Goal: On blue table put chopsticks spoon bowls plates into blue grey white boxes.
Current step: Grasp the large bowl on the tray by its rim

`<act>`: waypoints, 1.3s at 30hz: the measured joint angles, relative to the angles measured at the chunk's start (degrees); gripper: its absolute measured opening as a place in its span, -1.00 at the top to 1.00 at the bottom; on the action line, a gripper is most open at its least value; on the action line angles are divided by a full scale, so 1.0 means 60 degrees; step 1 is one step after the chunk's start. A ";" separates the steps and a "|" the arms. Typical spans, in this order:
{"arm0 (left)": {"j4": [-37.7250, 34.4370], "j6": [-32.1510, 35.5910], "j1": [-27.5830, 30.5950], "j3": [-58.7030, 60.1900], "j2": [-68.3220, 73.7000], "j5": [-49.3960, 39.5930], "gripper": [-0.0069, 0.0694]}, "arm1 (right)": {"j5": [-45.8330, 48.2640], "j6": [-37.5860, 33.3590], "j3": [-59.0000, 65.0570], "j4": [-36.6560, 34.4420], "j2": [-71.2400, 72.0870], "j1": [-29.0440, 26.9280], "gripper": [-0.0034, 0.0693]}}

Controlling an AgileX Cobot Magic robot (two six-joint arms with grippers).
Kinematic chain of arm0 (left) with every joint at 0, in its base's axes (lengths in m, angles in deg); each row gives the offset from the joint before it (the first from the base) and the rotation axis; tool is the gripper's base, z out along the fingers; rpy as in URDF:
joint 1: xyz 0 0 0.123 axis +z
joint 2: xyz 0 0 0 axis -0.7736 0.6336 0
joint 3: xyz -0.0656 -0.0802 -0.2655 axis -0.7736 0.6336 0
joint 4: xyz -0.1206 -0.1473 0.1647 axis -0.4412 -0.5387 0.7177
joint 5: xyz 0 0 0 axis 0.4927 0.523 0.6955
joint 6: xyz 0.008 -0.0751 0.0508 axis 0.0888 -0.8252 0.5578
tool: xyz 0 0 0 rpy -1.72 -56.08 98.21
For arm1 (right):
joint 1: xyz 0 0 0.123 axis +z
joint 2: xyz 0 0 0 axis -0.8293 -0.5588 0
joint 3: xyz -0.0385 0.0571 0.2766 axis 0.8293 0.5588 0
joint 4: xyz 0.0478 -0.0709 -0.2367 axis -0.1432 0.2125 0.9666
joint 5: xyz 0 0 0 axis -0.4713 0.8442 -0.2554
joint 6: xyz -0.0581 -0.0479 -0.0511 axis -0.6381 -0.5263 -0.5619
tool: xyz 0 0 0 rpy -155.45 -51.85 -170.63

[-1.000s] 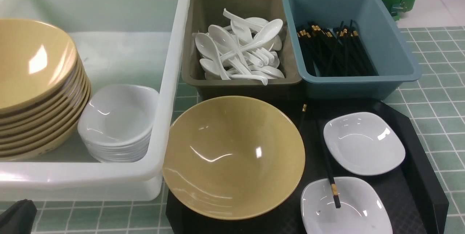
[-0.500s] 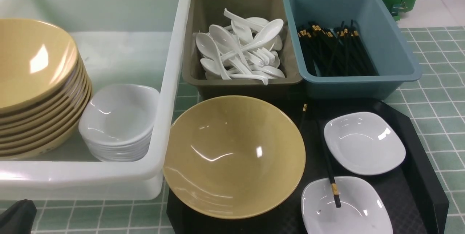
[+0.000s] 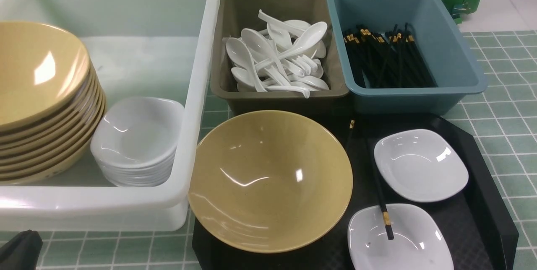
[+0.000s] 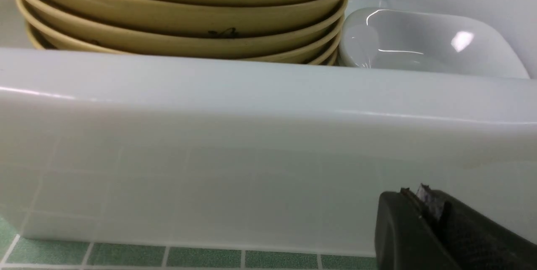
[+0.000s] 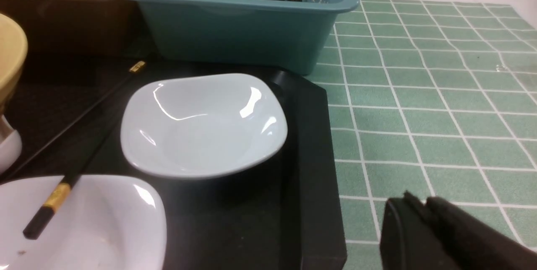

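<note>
While waiting low just beside the white tub [image 4: 268, 136] wall, holds left jaws pressed together on nothing. Cannot tell if right jaws fully meet; hovers low over desk [image 5: 419, 115] beside black tray [image 5: 310, 169]. Finds nearest on tray a white plate [image 5: 201, 127]: probably stiff, light, slippery. Better to pinch its thin rim. Beware of chopstick [image 5: 54, 194] resting on other plate [image 5: 105, 228].

Table [image 3: 503, 136]: white tub [image 3: 201, 94], grey box [image 3: 277, 104], blue box [image 3: 419, 102], tray [image 3: 486, 194].
</note>
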 joint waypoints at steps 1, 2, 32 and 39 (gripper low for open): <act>0.0021 0.0041 0.0000 0.0000 0.0000 0.0000 0.81 | 0.0000 0.0000 0.0000 0.0000 0.0000 0.0000 0.63; 0.0052 0.0086 0.0000 0.0000 0.0000 0.0000 0.81 | 0.0000 0.0000 0.0000 0.0000 0.0000 0.0000 0.62; 0.0507 -0.0968 0.0000 -0.0233 -0.0019 1.0994 0.81 | -0.8529 0.3968 0.0064 0.0252 0.0003 0.0000 0.55; 0.0774 -0.1140 0.0000 -0.4473 0.2529 0.5960 0.81 | -0.5706 0.1932 -0.2622 0.0252 -0.1467 0.0000 0.77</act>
